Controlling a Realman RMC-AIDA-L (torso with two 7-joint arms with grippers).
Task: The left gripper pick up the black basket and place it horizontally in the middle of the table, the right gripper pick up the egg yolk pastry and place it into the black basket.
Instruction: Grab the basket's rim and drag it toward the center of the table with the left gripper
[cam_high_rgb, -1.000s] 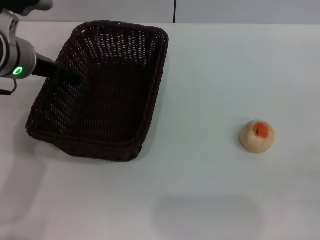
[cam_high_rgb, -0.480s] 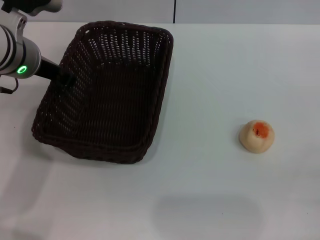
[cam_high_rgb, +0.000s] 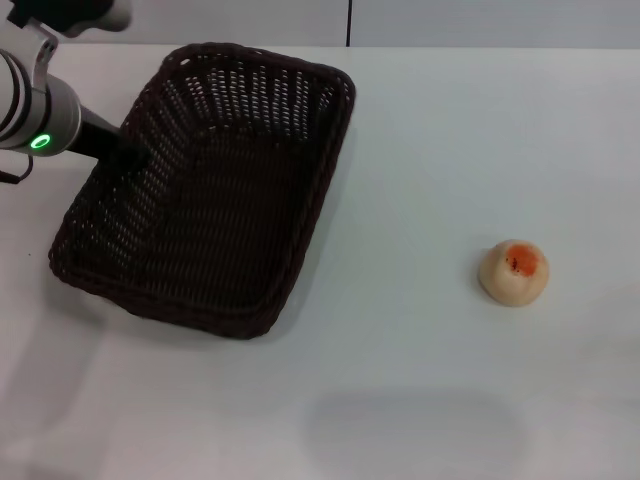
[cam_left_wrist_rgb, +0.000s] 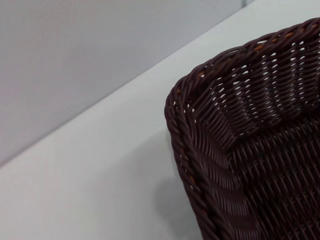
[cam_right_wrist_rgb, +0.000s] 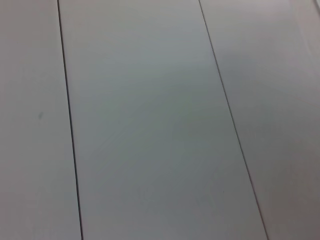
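Note:
The black basket (cam_high_rgb: 215, 205) lies lengthwise on the left half of the white table (cam_high_rgb: 420, 160), with its long side running away from me. My left gripper (cam_high_rgb: 122, 152) reaches in from the far left, its green ring lit, and is shut on the basket's left rim. The basket still rests on the table. The left wrist view shows one braided corner of the basket (cam_left_wrist_rgb: 240, 150) over the table. The egg yolk pastry (cam_high_rgb: 513, 271), pale with an orange spot, sits on the table at the right, far from the basket. My right gripper is out of view.
The right wrist view shows only grey wall panels (cam_right_wrist_rgb: 150, 120). A grey wall runs along the table's far edge (cam_high_rgb: 450, 46). Bare tabletop lies between the basket and the pastry and along the front.
The basket has shifted a little to the right with my left gripper, and it now looks slightly turned. The pastry has not moved.

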